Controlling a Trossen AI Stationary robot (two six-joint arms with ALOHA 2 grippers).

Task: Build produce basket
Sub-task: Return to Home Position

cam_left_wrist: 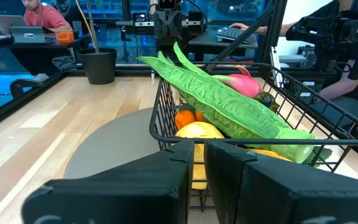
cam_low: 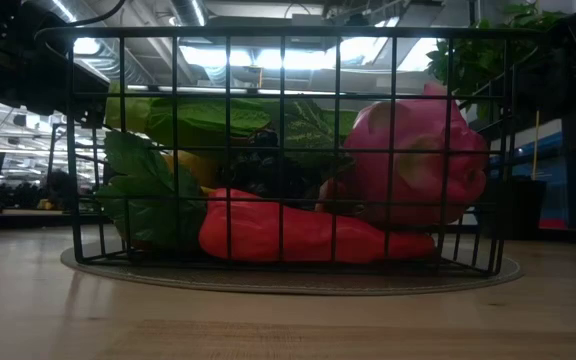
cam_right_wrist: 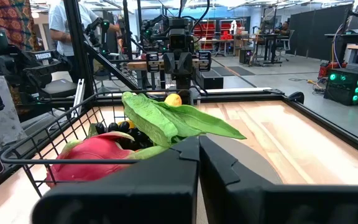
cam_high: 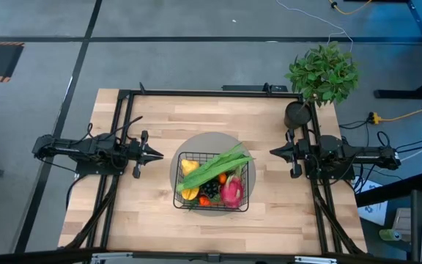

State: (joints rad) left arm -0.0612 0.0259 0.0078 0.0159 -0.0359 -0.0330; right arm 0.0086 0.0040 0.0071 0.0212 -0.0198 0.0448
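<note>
The black wire basket (cam_high: 212, 182) stands on a round grey mat (cam_high: 189, 147) at the table's middle. It holds produce: a pink dragon fruit (cam_high: 232, 192), long green stalks (cam_high: 217, 167) lying across the top, yellow fruits (cam_high: 188, 167), small oranges (cam_high: 204, 200) and dark grapes (cam_high: 210, 190). The low view shows the dragon fruit (cam_low: 418, 165) and a red vegetable (cam_low: 298, 235) on the basket floor. My left gripper (cam_high: 161, 155) hangs left of the basket, shut and empty. My right gripper (cam_high: 272, 152) hangs right of it, also shut and empty.
A leafy potted plant (cam_high: 321, 73) in a black pot (cam_high: 297, 114) stands at the table's far right corner, just behind the right arm. Bare wood shows around the mat on the near and far sides. People sit in the room beyond the table.
</note>
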